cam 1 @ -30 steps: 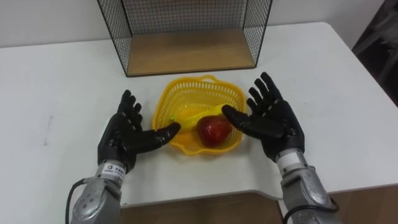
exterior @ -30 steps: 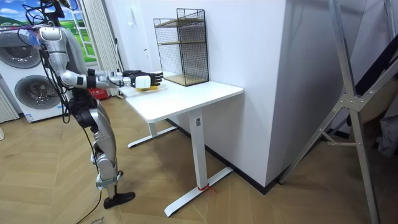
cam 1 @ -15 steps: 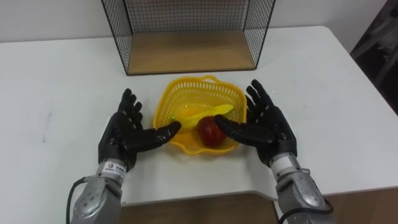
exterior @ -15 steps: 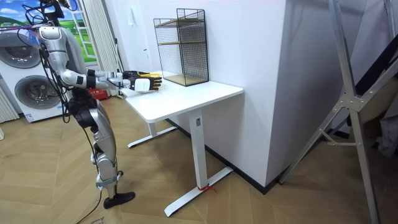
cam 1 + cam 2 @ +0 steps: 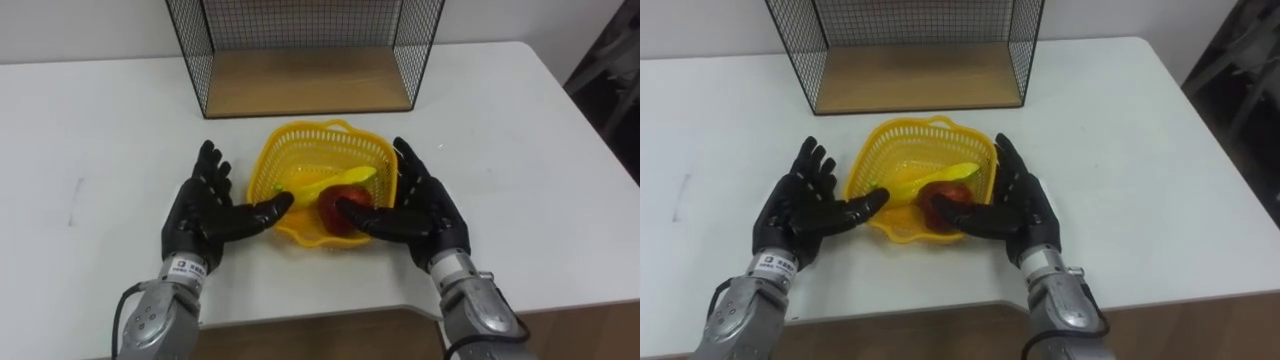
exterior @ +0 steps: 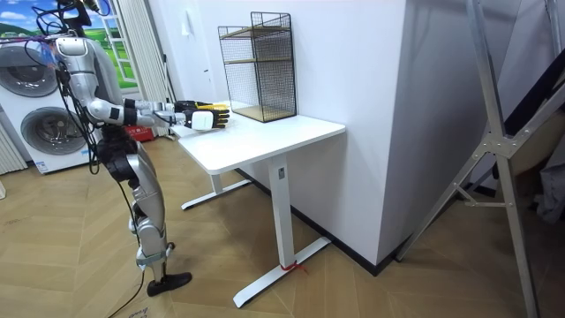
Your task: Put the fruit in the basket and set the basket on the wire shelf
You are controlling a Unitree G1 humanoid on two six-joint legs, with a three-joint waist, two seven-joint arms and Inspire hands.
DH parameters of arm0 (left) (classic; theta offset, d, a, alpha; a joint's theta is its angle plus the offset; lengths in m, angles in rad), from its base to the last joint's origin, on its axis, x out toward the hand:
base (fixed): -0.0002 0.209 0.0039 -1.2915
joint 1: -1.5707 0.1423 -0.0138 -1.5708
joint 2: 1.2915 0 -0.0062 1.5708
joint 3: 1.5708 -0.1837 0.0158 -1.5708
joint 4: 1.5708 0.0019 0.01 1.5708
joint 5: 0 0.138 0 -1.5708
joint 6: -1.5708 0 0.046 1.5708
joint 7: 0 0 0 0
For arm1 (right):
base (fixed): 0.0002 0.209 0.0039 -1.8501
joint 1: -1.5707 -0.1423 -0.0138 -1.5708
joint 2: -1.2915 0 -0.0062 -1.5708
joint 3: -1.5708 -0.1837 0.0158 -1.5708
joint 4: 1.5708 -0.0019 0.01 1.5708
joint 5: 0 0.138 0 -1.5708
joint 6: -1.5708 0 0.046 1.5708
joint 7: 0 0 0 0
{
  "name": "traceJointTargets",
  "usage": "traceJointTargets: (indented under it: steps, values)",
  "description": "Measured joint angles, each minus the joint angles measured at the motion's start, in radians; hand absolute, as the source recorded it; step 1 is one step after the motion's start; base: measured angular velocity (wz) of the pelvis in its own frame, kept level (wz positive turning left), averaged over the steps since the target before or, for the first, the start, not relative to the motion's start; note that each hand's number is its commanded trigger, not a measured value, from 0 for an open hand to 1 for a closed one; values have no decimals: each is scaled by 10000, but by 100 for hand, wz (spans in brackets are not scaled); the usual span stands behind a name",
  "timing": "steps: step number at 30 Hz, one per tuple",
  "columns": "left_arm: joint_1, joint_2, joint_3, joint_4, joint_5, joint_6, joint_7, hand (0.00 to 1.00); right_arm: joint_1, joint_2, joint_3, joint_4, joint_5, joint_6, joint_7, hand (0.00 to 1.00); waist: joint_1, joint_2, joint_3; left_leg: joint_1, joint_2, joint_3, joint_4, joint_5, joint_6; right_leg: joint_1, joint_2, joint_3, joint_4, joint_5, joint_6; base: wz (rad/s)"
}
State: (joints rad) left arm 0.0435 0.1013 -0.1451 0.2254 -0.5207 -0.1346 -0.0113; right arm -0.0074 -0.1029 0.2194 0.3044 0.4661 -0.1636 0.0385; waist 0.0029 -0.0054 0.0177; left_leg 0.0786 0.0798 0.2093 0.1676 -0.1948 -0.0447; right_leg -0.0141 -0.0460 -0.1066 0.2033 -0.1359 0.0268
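Closing on the basket [image 5: 322,138] from both sides, mid-frame on the white table [image 5: 90,120].

Seen left of centre: left hand [image 5: 205,215], palm inward, fingers straight and fanned, thumb tip past the basket's left rim, over the inside. Barely shifted from a second ago.

Found in the basket, centre frame: banana [image 5: 320,183] lying across the middle, apple [image 5: 340,195] just beside it at the lower right corner.

Seen right of centre: right hand [image 5: 428,215], fingers straight and close together. Already at the basket a second ago; now moved leftward, flat along the right wall, thumb over the rim and across the apple's front.

Judged from that: fruit step done, two-handed lift being set up, squeeze on the left side not yet made. Likely needs the left palm brought in before lifting toward the wire shelf [image 5: 305,82] at upper centre, bottom board bare.

Counted: two hands, one basket, one banana, one apple, one wire shelf, one table.
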Motion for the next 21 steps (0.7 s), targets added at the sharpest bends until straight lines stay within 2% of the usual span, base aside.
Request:
traceJointTargets:
  steps: [5,8,13,21]
  values:
    - [-3,-13,-267,-15,10,0,0,0,-137,180,56,142,-397,0,-10,0,-11,31,-11,11,-1,-16,3,0,0,24,6,-11,-1,0,0,0]
    - [-9,-14,-517,-37,10,0,0,0,-232,180,220,400,-484,-245,-66,0,-20,35,-16,18,-1,-25,5,0,0,29,2,-23,2,1,-1,0]
    - [-28,-106,-886,-64,6,-7,-2,0,-358,187,346,635,-475,-414,-67,0,-5,18,-12,23,1,-29,10,1,1,32,0,-27,6,1,-1,0]
    - [-76,-133,-1079,-87,2,-24,-6,0,-496,266,412,761,-365,-419,-153,0,-9,-162,19,4,0,-33,20,1,1,20,-6,-50,10,1,-1,0]
